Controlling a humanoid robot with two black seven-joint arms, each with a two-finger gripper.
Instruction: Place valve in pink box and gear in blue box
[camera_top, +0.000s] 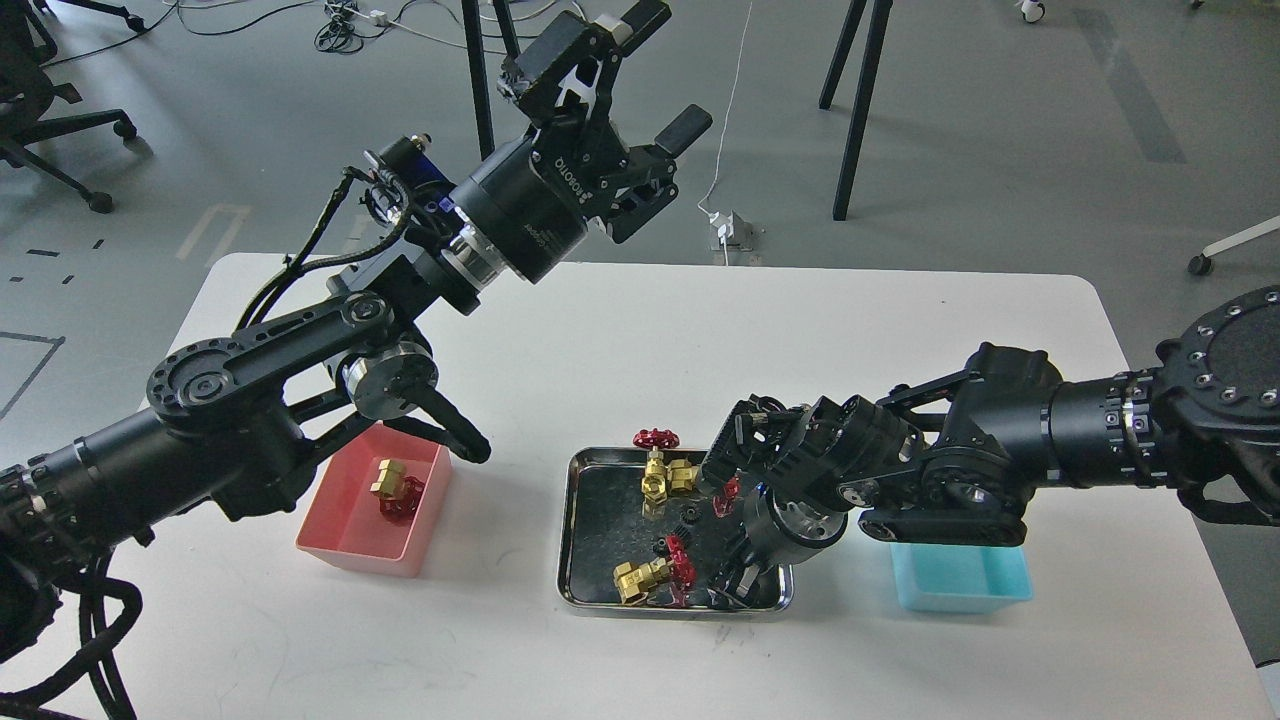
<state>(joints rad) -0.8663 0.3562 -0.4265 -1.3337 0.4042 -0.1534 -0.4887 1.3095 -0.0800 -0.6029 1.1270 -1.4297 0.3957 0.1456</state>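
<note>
Our left gripper (655, 75) is raised high above the far edge of the white table (620, 330), its fingers spread wide with nothing between them. Our right gripper (735, 590) reaches down into the steel tray (572, 530) at its near right corner; its fingertips are dark and foreshortened, so we cannot tell how far apart they stand or whether they grip anything. In the tray lie three valves, two at the far side (665, 470) and one at the near side (650, 575), with small gears (689, 514) between them. The right forearm crosses above the blue box (965, 585), hiding its far part. The pink box (375, 520) holds a valve (397, 488), half shadowed by our left elbow.
</note>
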